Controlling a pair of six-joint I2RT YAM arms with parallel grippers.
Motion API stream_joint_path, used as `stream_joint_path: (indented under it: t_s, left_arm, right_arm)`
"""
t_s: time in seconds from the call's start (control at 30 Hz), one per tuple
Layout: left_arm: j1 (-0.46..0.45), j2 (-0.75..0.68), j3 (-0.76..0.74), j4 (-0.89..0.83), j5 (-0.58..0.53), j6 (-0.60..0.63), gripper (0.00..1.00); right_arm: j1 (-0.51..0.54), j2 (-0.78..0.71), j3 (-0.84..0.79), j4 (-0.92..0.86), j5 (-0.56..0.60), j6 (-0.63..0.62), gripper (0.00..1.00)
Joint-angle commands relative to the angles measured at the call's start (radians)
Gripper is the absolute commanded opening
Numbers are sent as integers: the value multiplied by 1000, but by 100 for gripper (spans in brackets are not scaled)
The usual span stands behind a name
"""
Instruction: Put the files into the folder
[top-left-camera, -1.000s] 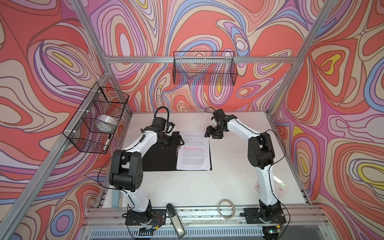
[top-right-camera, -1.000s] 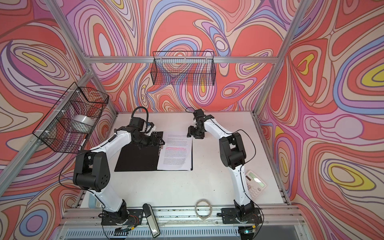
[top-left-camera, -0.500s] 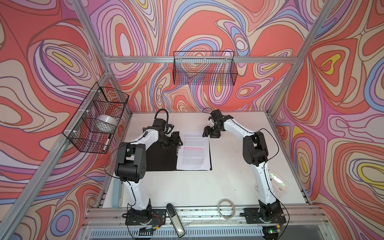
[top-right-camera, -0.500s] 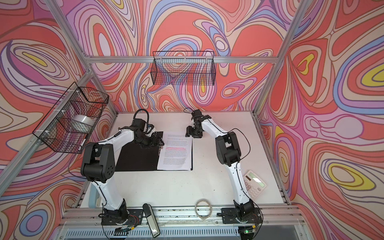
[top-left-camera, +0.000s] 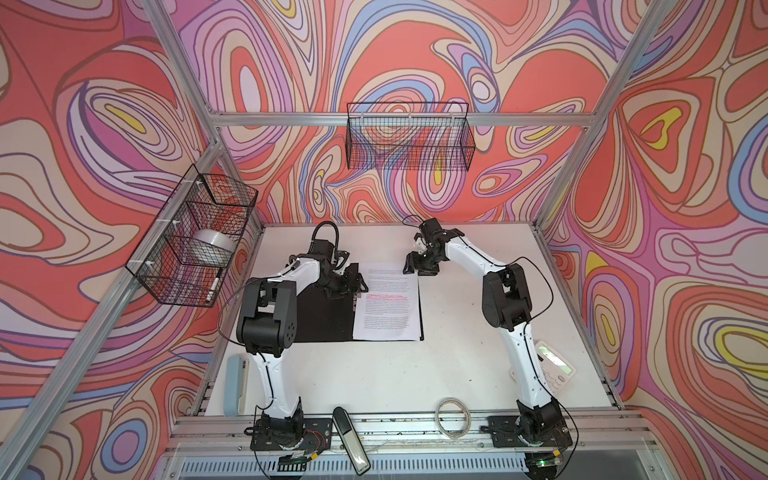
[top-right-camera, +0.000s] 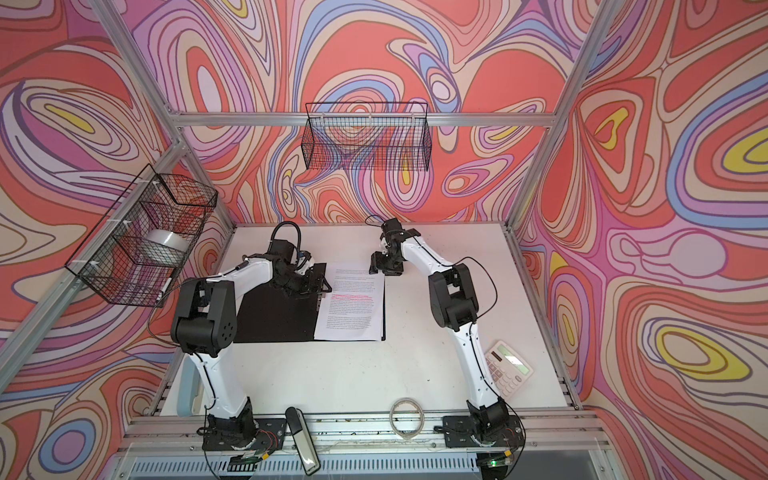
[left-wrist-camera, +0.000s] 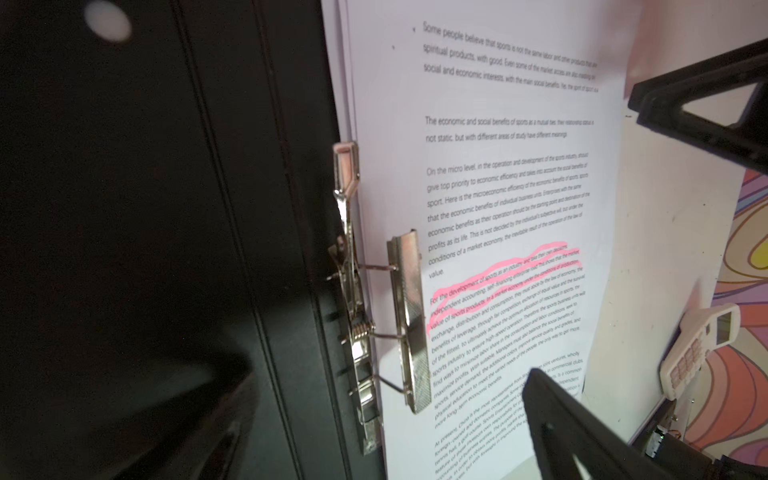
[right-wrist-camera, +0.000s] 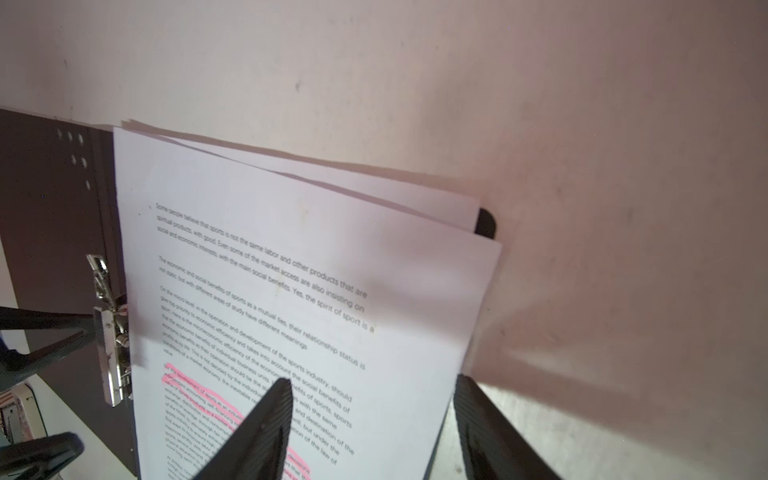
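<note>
While files lie in open folder | left hand spread, 10 o'clock; right hand parted, empty, 1 o'clock | remaining: clamp, close.

The files are white with black print and a pink highlighted line; the folder is black inside, its clip silver; the table white.
</note>
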Motion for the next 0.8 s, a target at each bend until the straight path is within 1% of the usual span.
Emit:
stream_joint_path:
  t_s: [0.0, 0.2, 0.33, 0.47, 0.6, 0.77]
  left_arm:
    - [6, 26, 36, 8, 33, -15, 100]
    - [6, 43, 48, 1, 50, -11, 100]
    - [7, 46, 52, -4, 54, -6, 100]
    - [6, 45, 56, -9, 51, 1, 100]
    - [6, 42, 55, -6, 52, 5, 100]
    - [6, 52, 67, -25, 66, 13, 100]
  right_arm:
    - [13, 44, 47, -34, -14, -20, 66]
    - [24, 62, 82, -54, -6, -25, 66]
    - [25, 22, 62, -34, 45, -24, 66]
    - [23, -56, 1, 39, 118, -8, 67]
    - [16, -67, 4, 50, 193, 7, 68]
    - [6, -25, 37, 55, 181, 26, 68]
